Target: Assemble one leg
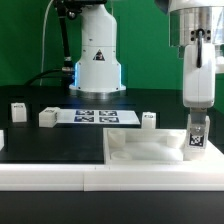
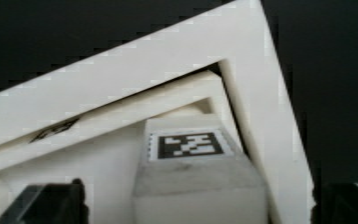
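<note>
Gripper (image 1: 196, 128) hangs over the near corner of the panel (image 1: 150, 150) at the exterior view's right, open around the upright leg (image 1: 196, 138), tag facing the camera. Wrist view: leg (image 2: 194, 160) between the 2 dark fingertips (image 2: 51, 203), its lower end on the panel corner (image 2: 247, 90). The corner hole is hidden beneath the leg, so alignment cannot be checked. Risks, as judgement: if the leg is slightly off the hole or tilted, pressing down could jam it on the rim or shove the panel across the worktop (image 1: 50, 140); a loose pinch could let the leg twist in the fingers during turning, giving a crooked seat; left unheld before it is seated, it could topple. 3 other small white parts (image 1: 47, 117) stand apart on the worktop, and the marker board (image 1: 98, 117) lies near the robot base (image 1: 97, 70). Markings: black-and-white square tags on the leg and marker board, a small dark triangular logo on the base. No legible writing anywhere.
</note>
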Robot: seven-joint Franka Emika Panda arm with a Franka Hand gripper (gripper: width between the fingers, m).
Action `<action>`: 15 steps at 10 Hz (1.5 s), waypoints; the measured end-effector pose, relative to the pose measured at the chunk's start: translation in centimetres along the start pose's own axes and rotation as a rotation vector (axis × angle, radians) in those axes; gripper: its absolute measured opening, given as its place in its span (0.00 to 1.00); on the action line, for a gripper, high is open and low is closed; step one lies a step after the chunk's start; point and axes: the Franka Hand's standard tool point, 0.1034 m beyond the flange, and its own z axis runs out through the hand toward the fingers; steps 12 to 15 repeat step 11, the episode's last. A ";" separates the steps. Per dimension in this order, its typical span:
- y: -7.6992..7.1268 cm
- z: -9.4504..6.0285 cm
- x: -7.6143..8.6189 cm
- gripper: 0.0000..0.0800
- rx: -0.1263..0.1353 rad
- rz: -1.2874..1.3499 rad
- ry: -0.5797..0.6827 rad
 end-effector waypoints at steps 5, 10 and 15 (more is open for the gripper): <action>0.0 0.0 0.0 0.81 0.000 -0.001 0.000; 0.0 0.0 -0.1 0.81 0.000 -0.002 0.000; 0.0 0.0 -0.1 0.81 0.000 -0.003 0.000</action>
